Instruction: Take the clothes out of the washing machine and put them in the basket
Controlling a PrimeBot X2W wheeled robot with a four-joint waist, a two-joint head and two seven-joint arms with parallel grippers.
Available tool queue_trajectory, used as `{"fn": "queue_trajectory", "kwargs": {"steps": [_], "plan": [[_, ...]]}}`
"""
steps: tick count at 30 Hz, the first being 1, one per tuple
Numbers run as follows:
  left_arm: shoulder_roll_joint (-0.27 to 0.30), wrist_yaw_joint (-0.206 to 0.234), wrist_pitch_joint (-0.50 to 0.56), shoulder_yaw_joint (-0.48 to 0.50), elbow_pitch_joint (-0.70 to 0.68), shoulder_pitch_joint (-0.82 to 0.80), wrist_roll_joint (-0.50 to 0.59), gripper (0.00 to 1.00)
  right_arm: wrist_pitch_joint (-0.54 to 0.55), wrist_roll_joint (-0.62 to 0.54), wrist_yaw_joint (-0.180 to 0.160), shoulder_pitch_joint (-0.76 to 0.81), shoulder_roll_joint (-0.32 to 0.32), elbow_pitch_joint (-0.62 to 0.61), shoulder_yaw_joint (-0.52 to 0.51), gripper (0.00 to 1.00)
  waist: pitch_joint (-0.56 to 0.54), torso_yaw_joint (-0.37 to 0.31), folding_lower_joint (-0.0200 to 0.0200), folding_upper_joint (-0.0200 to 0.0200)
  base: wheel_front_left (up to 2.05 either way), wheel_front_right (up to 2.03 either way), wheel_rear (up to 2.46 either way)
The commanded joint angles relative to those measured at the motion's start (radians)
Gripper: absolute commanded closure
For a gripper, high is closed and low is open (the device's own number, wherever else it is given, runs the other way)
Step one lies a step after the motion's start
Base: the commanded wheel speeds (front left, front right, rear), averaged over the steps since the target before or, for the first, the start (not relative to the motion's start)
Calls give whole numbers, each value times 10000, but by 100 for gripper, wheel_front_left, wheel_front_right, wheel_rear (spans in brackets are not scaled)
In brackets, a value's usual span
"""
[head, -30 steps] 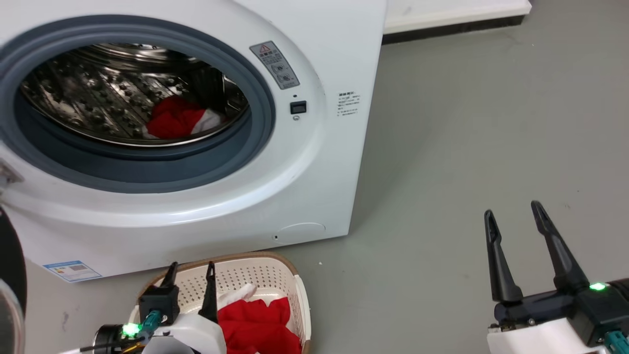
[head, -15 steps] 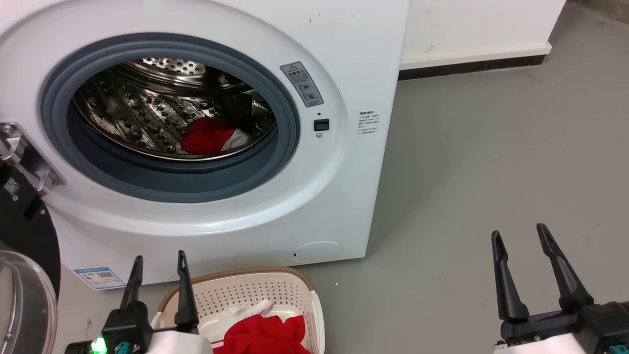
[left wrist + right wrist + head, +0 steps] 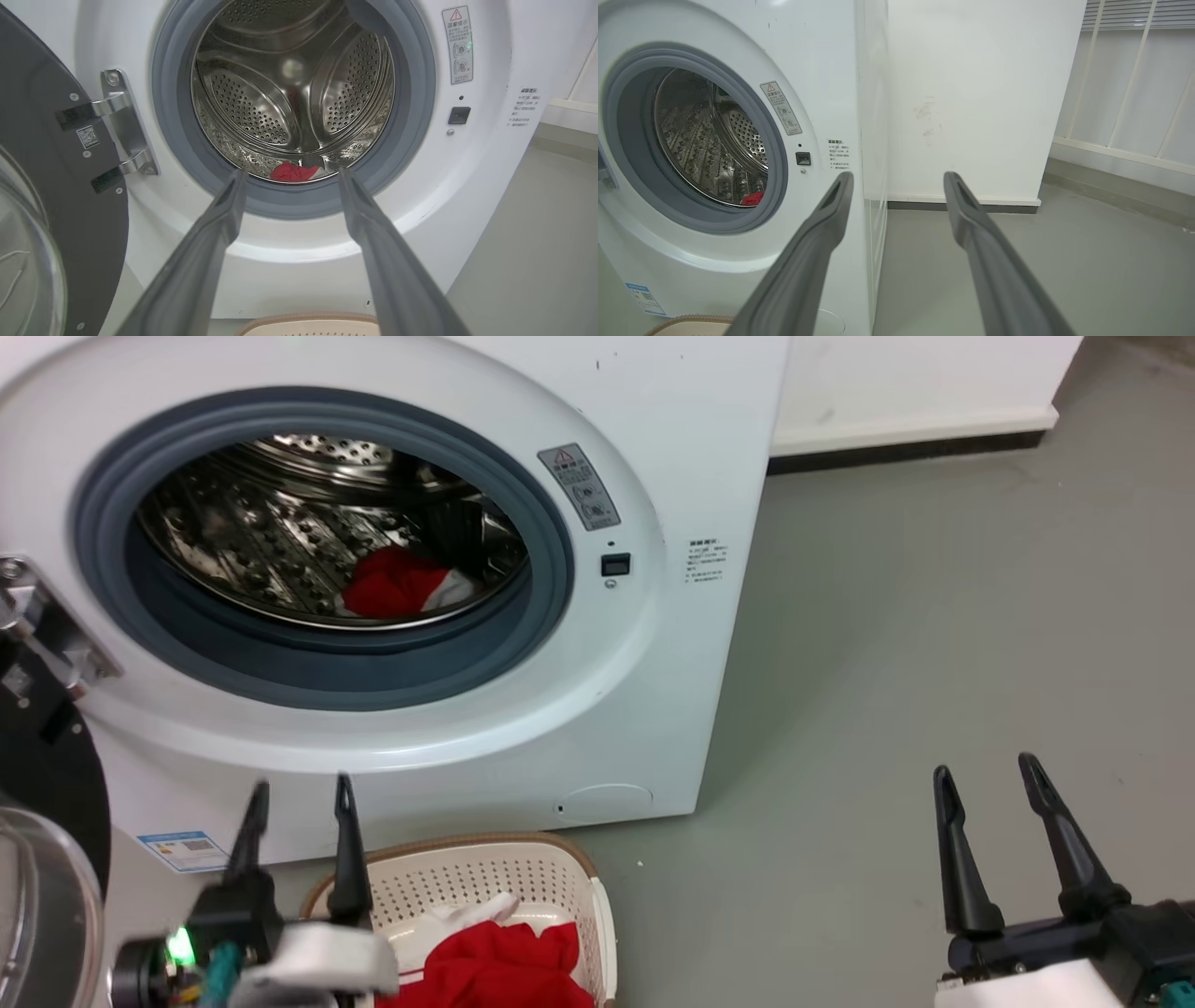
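Observation:
The white washing machine stands with its door swung open at the left. A red and white garment lies at the bottom of its steel drum, also seen as red cloth and a red scrap. More red clothes lie in the cream basket on the floor in front of the machine. My left gripper is open and empty, just left of the basket, its fingers pointing at the porthole. My right gripper hangs open and empty over bare floor, far right.
The open door with its black rim and glass sits at the far left, close to my left arm. A metal hinge joins it to the machine. Grey floor stretches to the right, ending at a white wall.
The camera shifted, so the whole scene slid. My left gripper has come from over the basket to its left side and now points at the drum. The right gripper holds still.

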Motion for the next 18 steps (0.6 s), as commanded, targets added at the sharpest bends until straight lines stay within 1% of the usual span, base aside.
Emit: {"fn": "queue_trajectory", "kwargs": {"steps": [1, 4, 7, 14, 18], "plan": [[153, -144, -26, 110, 186, -562, 79, 0, -24, 63, -3, -247, -1, -36, 48, 0, 260, -169, 1, 0, 0, 0, 0], [425, -408, -26, 318, 736, -1565, 99, 0, -24, 88, -3, -529, 1, -111, 162, 0, 658, -396, 1, 0, 0, 0, 0], [801, -599, -26, 426, 1613, -2592, 156, 0, -24, 144, -3, -873, 1, -208, 272, 0, 1130, -660, 1, 0, 0, 0, 0], [1977, -955, 32, 571, 4087, -5339, 354, 0, -24, 470, -3, -1695, -1, -488, 458, 0, 2335, -1298, 1, 0, 0, 0, 0], [2683, -1179, 600, 471, 5060, -6898, 497, 0, -24, 730, -3, -2092, 1, -691, 508, 0, 3051, -1641, 1, 0, 0, 0, 0]]}}
